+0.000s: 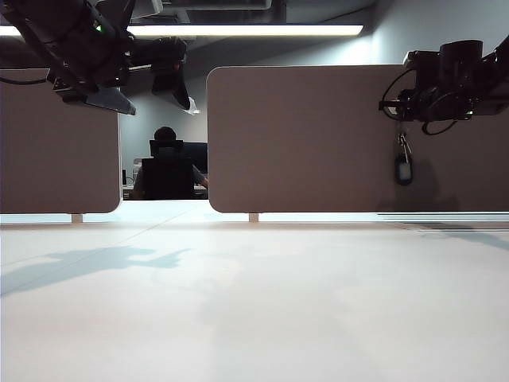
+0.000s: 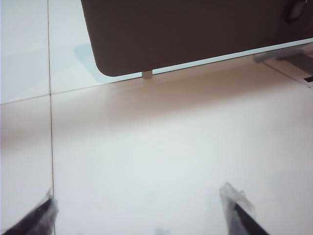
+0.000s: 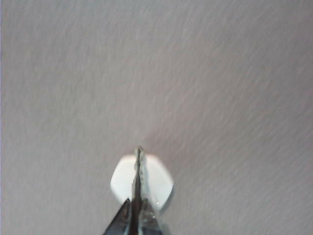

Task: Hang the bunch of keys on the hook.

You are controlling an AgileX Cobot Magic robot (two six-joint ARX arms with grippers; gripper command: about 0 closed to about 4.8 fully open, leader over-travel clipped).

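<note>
The bunch of keys (image 1: 403, 163) hangs from my right gripper (image 1: 402, 119), high against the right part of the brown partition panel (image 1: 302, 139); its black oval fob dangles lowest. In the right wrist view my right gripper (image 3: 137, 218) is shut on a thin metal edge of the keys (image 3: 139, 166). That edge stands directly in front of the whitish hook (image 3: 157, 180) on the panel. My left gripper (image 1: 147, 91) is held high at the far left. It is open with nothing in it (image 2: 139, 215) and looks down at the table.
A second panel (image 1: 56, 143) stands at the left, with a gap between the two where a seated person (image 1: 167, 167) shows behind. The pale table (image 1: 254, 302) spreads out in front. A small support post (image 2: 146, 74) holds up the panel's lower edge.
</note>
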